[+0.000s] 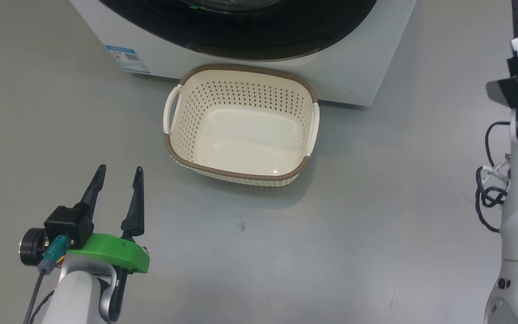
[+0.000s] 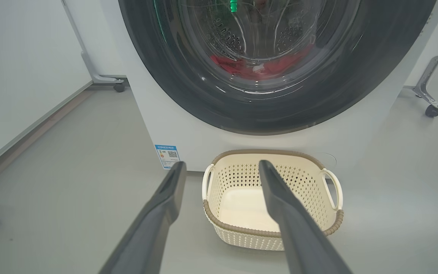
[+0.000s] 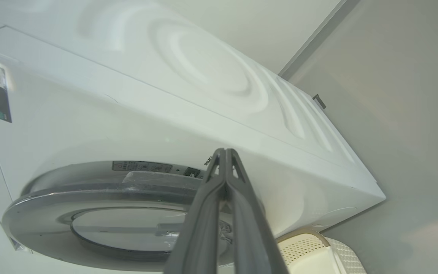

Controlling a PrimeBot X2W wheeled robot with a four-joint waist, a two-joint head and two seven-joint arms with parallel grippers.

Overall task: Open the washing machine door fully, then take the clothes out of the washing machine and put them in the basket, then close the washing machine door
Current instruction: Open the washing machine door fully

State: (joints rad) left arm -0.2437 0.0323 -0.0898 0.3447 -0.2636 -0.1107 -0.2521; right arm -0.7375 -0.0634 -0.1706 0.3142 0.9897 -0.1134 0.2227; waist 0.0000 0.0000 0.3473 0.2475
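Left gripper [image 1: 120, 168] up close at the lower left, jaws released and spread wide, nothing between them. It hangs above the grey floor [image 1: 331, 234], fingers aimed toward the washing machine [image 1: 353, 76].

Just left of those jaws in the left wrist view sits the small blue label [image 2: 167, 155], low on the machine's white front. Straight ahead of the left gripper [image 2: 222, 163], framed between its two fingers, stands the basket [image 2: 264, 151] — cream, perforated, brown rim, upright on the floor right against the foot of the washer, with only its bare bottom showing inside.

Above and beyond the jaws looms the washing machine door [image 2: 158, 68], its glossy black rim lying flat against the front panel — shut. Through the glass bowl the clothes [image 2: 238, 68] show red with a touch of white, heaped low in the steel drum, well apart from the open jaws.

Over on the right, the right gripper [image 3: 224, 150] has its jaws clenched tight, fingertips pressed together with nothing held. Its tips line up with the edge of the door [image 3: 89, 190] where rim meets white panel [image 3: 203, 76]; whether they touch it, I cannot tell. Off to the right of those jaws, a corner of the basket [image 3: 310, 247] peeks in.
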